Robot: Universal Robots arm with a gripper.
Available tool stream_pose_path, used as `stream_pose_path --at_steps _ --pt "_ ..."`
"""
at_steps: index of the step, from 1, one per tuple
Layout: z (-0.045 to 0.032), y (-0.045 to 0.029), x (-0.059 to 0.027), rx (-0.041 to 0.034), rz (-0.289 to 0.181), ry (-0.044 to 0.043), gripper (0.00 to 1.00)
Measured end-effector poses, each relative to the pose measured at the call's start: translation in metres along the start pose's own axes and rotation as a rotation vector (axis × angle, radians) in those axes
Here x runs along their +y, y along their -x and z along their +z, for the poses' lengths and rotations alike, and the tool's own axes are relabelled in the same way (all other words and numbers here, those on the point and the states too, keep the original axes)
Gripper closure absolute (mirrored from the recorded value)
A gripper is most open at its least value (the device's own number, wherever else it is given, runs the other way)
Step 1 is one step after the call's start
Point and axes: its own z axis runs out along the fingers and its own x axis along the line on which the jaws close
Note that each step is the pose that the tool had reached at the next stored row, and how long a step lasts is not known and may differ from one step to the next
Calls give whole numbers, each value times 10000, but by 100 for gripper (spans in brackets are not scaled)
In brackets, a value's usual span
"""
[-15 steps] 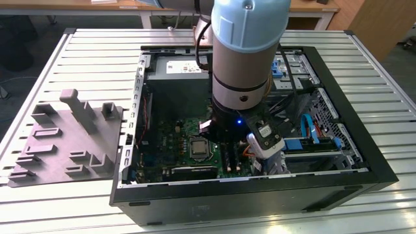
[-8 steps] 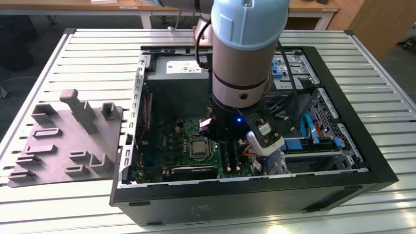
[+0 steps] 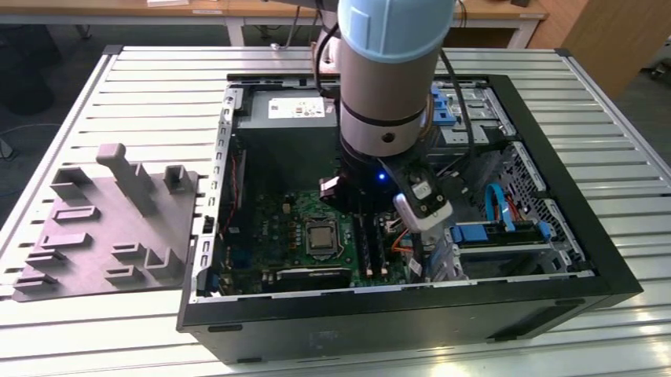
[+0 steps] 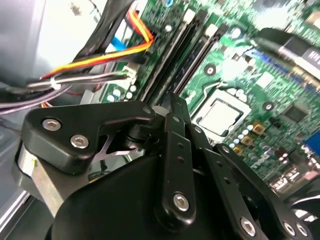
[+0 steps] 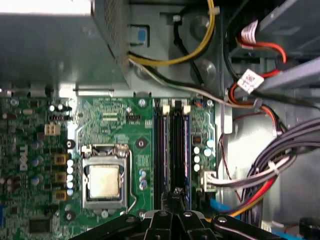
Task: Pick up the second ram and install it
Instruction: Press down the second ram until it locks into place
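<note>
My gripper [image 5: 175,194] hangs low inside the open computer case [image 3: 587,259], directly over the long black memory slots [image 5: 167,150] beside the processor socket [image 5: 104,180]. Its two black fingers [image 4: 176,107] are pressed together with nothing visible between them, and their tips sit at or just above a slot. Along one slot runs a thin blue edge [image 5: 186,150], which looks like the second ram standing seated; I cannot tell whether the fingertips touch it. In the exterior view the arm's wrist hides most of the gripper [image 3: 362,220].
Bundled cables [image 5: 270,170] and a drive bay [image 3: 504,236] crowd one side of the slots. The grey power supply [image 3: 288,133] sits at the case's far end. A grey fixture block [image 3: 110,228] stands on the slatted table at the exterior view's left.
</note>
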Motion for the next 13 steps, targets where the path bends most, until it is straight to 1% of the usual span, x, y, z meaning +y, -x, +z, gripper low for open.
stream_pose_path --at_steps 3,6,13 --pt "-10 0 10 1 -1 -3 89" --pt "-64 3 12 0 1 -1 89" --pt "-66 4 15 1 0 -1 89"
